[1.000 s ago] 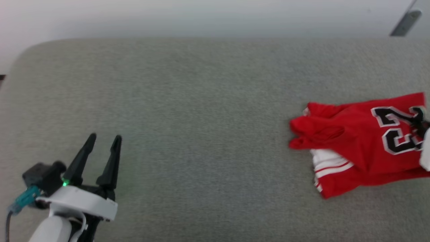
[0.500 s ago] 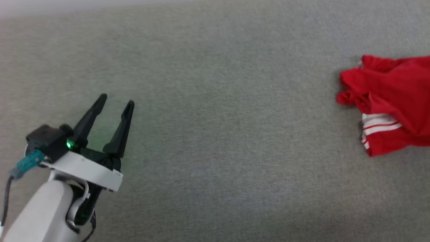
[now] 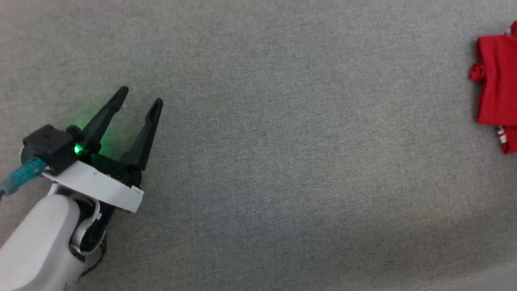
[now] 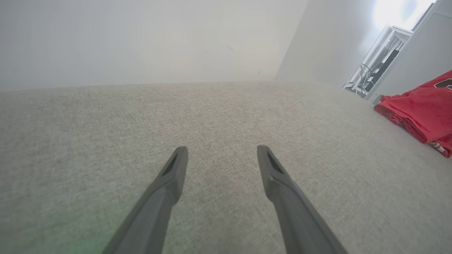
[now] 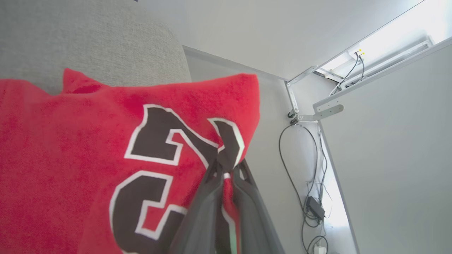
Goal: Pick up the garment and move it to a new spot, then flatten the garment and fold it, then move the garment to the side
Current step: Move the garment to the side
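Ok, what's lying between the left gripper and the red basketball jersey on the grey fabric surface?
Nothing: in the head view the grey woven fabric surface is bare from the left gripper to the red sleeveless jersey.

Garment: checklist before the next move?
1. Right jaws shut on the garment: ok, pinching its edge beside the number.
2. Grip depth: cannot tell, the tips blend with the black number.
3. Left jaws open and holding nothing: ok.
4. Left jaws apart from the garment: ok, well across the gray fabric surface.
5. Garment lying flat: not ok, rumpled in the left wrist view.
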{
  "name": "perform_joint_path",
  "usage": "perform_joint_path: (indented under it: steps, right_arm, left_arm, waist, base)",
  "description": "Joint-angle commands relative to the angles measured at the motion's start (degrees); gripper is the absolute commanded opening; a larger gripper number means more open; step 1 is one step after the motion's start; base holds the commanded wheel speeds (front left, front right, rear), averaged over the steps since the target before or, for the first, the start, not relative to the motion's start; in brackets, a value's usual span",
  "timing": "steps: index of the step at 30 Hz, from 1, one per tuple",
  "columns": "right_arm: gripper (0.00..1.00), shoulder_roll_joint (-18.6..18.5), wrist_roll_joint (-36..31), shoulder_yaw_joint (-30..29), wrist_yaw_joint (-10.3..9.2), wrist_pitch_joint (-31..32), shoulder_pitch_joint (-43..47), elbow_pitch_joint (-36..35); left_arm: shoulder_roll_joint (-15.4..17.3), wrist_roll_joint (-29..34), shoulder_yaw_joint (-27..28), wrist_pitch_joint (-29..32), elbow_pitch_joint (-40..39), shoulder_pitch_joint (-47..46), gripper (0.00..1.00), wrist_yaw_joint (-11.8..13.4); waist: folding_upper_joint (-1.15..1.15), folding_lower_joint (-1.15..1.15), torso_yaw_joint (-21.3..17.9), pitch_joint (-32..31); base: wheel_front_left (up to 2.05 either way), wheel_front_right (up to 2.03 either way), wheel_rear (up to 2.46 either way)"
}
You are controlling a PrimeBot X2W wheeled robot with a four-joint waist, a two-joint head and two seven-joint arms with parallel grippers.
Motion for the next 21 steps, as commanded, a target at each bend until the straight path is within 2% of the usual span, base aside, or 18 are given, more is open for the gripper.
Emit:
perform_joint_path:
  steps: [1,7,18,21]
  right_arm:
    - [0.0,0.04,-2.65,-0.43,-0.12,-1.31,-0.91,0.62]
    - [0.0,1.41,-8.76,0.74,-0.12,-4.86,-2.72,4.7]
    - [0.01,6.35,-13.68,-1.14,-0.12,-8.67,-7.47,14.41]
    - [0.5,7.16,-15.21,-2.95,-0.12,-10.38,-8.32,16.16]
  left_arm:
    - [0.22,-0.56,-0.42,0.09,-0.02,-0.63,1.0,-0.14]
    - [0.66,-1.02,-0.9,0.13,0.51,-0.81,1.0,-0.14]
    - [1.33,-1.29,-0.3,0.29,1.11,-0.21,1.0,0.01]
    - [1.05,-1.39,-0.07,0.29,1.1,0.03,1.0,0.01]
  waist:
    - [0.0,0.0,-0.45,1.68]
    - [0.0,0.0,0.41,2.64]
    - [0.0,0.0,1.52,3.32]
    - [0.0,0.0,1.79,2.97]
  base:
    - [0.0,0.0,0.0]
    - [0.0,0.0,0.0]
    - [0.0,0.0,0.0]
    - [0.0,0.0,0.0]
